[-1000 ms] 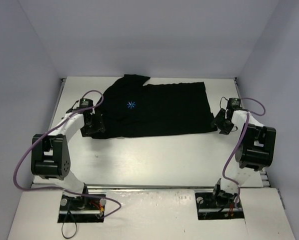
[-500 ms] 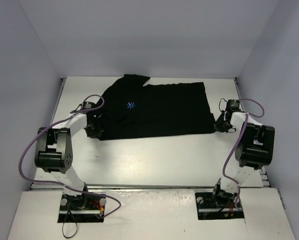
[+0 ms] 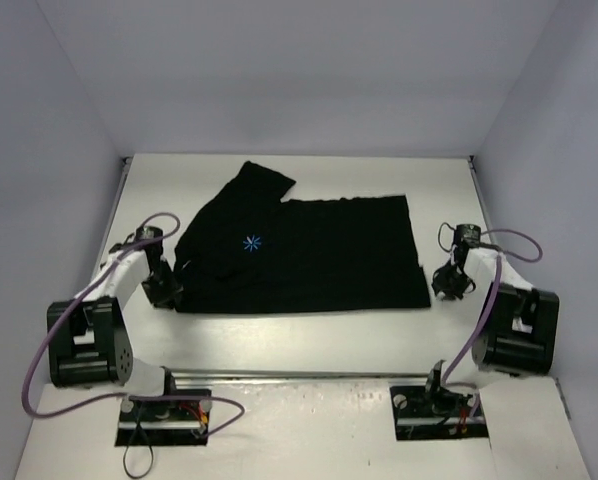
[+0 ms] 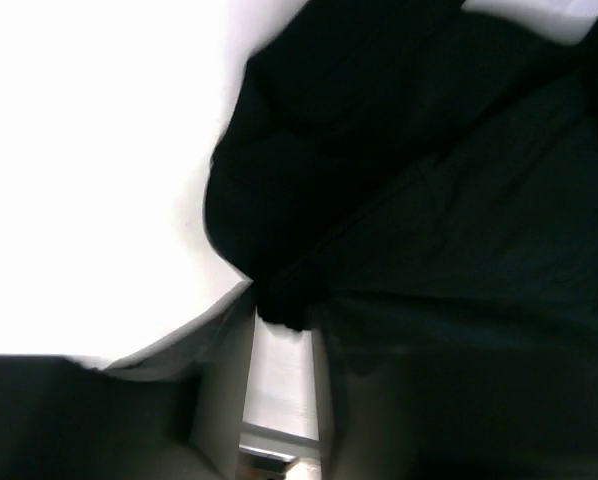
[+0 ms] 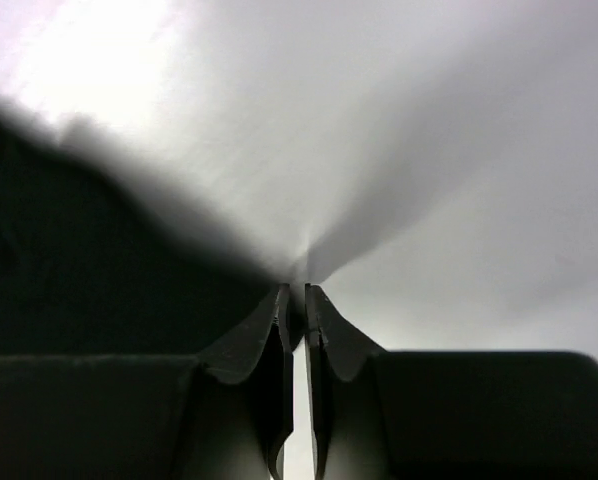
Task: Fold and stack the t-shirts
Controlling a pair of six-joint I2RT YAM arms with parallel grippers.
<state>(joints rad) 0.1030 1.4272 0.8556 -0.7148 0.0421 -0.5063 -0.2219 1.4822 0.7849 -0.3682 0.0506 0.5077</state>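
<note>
Lying flat on the white table (image 3: 309, 335): black t-shirt (image 3: 329, 260), blue logo (image 3: 251, 243) facing up, spread across the middle between the two arms.
Left gripper (image 3: 166, 293) sits at the near-left corner, jaws clamped on a bunched fold of cloth. Right gripper (image 3: 447, 285) sits at the near-right corner, jaws almost together, nipping the hem edge. One sleeve points toward the far wall.

Free table strip (image 3: 309, 335) before t-shirt (image 3: 319, 250)
</note>
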